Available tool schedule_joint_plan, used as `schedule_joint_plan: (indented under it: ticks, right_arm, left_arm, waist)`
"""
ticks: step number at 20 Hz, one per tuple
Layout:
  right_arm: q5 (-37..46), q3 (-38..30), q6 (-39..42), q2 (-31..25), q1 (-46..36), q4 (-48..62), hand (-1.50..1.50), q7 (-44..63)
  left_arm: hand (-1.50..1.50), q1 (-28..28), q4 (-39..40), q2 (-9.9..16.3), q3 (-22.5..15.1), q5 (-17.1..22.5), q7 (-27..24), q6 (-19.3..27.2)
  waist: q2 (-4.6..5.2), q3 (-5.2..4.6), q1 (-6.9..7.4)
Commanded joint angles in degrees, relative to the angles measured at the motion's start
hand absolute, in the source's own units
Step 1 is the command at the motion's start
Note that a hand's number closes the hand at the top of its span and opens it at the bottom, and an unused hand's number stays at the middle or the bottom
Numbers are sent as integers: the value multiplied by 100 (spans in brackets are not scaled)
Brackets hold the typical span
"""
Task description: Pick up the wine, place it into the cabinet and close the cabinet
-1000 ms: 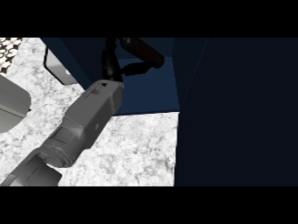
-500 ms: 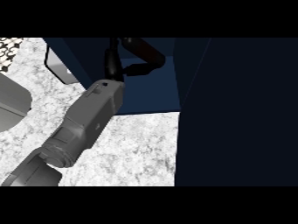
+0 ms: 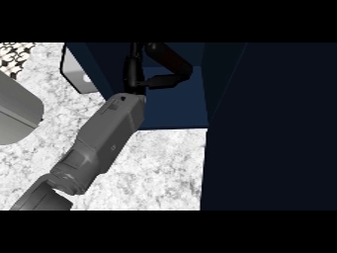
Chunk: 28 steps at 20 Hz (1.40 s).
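Since the earlier frames the whole view has shifted a little, but the wine bottle (image 3: 172,59) has kept its place in the cabinet (image 3: 178,101), and the grey forearm is just starting to draw back.

Only one arm shows in the head view. It comes up from the lower left, so I take it for the left hand (image 3: 133,74), though that is a judgement from its position. Its black fingers (image 3: 156,81) are open and off the dark bottle, which lies tilted inside the blue cabinet opening, already set down. The right hand is nowhere in view.

The dark cabinet door (image 3: 280,128) stands open and fills the right side of the picture. The speckled table (image 3: 149,173) runs below, with a grey sink basin (image 3: 7,111) at the left edge and a pale object (image 3: 74,74) beside the cabinet wall that is too cut off to name.

The placing is done. The next move calls for drawing the arm clear, then swinging the door shut. The arm must clear the door's path first.
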Motion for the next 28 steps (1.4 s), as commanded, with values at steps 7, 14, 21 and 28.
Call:
schedule_joint_plan:
  ticks: [7,14,21,28]
  right_arm:
    - [-323,92,-174,-73,368,-1223,-150,636]
    - [-319,111,-187,-22,361,-1117,-150,400]
    - [-114,199,-244,-6,441,-1119,-150,282]
    - [-202,125,-425,-74,-100,-1145,-150,754]
  left_arm:
    - [-150,835,-1518,22,-215,-147,257,-205]
    - [-150,1866,-3029,152,-588,-332,699,109]
    - [-150,3150,-4976,117,-1287,-599,1013,588]
    - [-150,4526,-6774,521,-1893,-808,1305,715]
  waist:
    - [-96,-5,251]
    - [-84,-1,242]
    - [-92,1,216]
    - [-49,-5,230]
